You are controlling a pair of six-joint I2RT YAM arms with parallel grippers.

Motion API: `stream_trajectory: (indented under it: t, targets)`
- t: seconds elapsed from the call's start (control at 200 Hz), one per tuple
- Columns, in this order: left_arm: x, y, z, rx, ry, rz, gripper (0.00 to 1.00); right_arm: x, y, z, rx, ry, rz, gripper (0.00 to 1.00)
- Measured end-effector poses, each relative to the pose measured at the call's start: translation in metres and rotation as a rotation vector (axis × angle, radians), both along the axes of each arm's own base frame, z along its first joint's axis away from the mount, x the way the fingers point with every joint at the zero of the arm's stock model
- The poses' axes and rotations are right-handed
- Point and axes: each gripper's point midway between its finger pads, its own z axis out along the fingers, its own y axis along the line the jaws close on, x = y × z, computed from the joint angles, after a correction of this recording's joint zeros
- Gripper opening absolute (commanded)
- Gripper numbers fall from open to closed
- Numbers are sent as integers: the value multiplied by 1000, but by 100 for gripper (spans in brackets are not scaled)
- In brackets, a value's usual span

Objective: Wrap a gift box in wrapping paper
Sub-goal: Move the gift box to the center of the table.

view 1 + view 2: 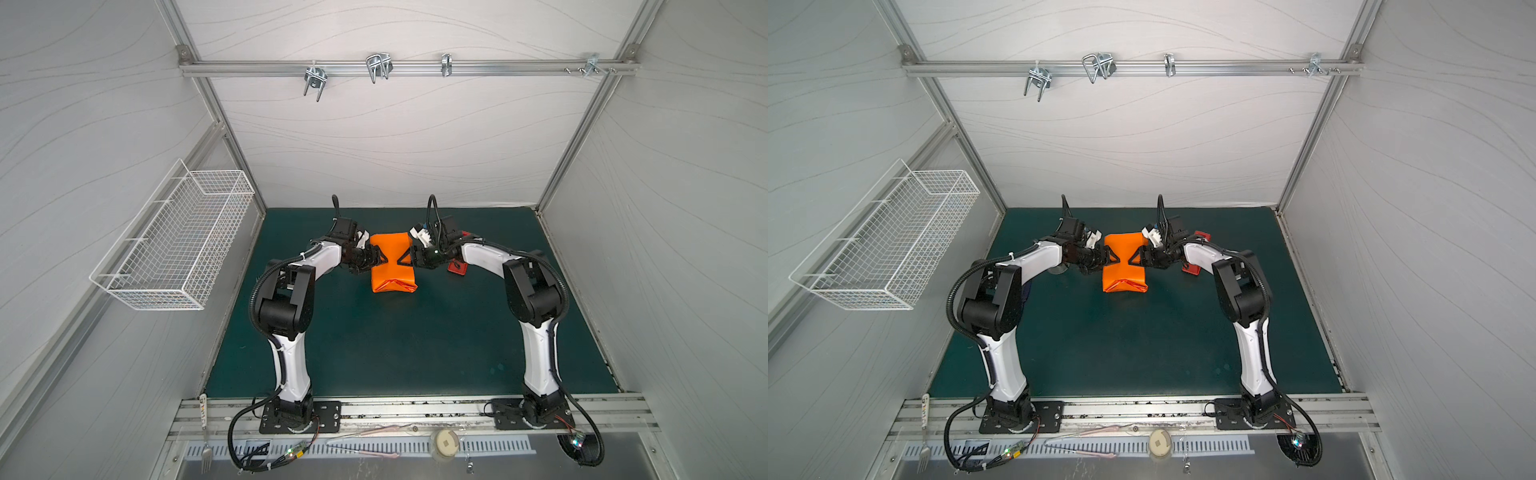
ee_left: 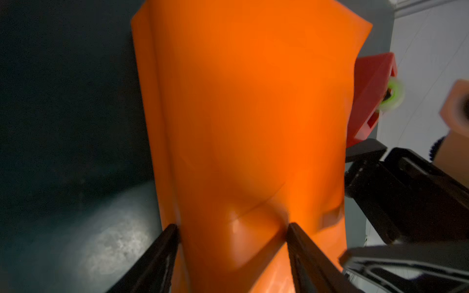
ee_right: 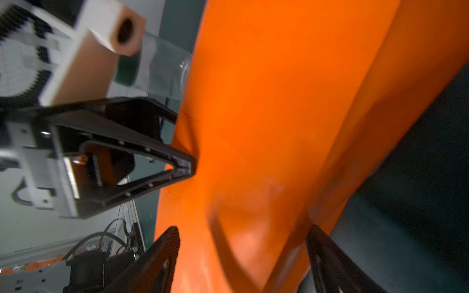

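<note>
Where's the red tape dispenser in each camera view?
In both top views: the red tape dispenser lies just right of the wrapping paper.
Left wrist: it peeks out past the paper's edge.
Right wrist: not in it.
Shared landmark: the orange wrapping paper.

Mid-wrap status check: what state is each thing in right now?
wrapping paper: folded around a box shape, near end creased closed, resting on the mat.
gift box: not visible, presumably inside the paper.
left hand: jaws apart, tips pressing the paper's side; grip unclear.
right hand: same on the opposite side.
red tape dispenser: untouched, beside the right arm.
</note>
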Motion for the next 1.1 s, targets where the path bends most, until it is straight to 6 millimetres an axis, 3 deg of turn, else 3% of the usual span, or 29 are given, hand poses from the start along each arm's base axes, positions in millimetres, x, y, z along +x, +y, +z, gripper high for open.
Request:
stream_trajectory:
  t: [0.085, 0.17, 0.225, 0.305, 0.49, 0.69, 0.81, 1.101]
  targets:
    - [-22, -5, -1, -4, 31, -30, 70, -27, -14, -9, -20, 38, 9, 85]
    - [-45, -6, -1, 1, 58, -51, 73, -51, -29, -5, -40, 43, -1, 90]
    - [-58, -4, 0, 11, 78, -56, 76, -57, -36, 3, -46, 20, -10, 91]
    - [-67, 0, 2, 30, 88, -51, 85, -50, -41, 17, -50, -27, -39, 92]
    - [-47, 9, 7, 54, 75, 9, 90, -20, -32, 30, -57, -96, -79, 91]
    - [-24, 11, 1, 48, 92, 59, 85, -3, -3, 11, -62, -72, -60, 85]
    - [-20, 5, -2, 26, 108, 65, 81, 1, 6, 3, -54, -49, -51, 80]
    - [-12, -3, 14, -12, 92, 63, 79, 5, 8, 12, -7, -30, -57, 72]
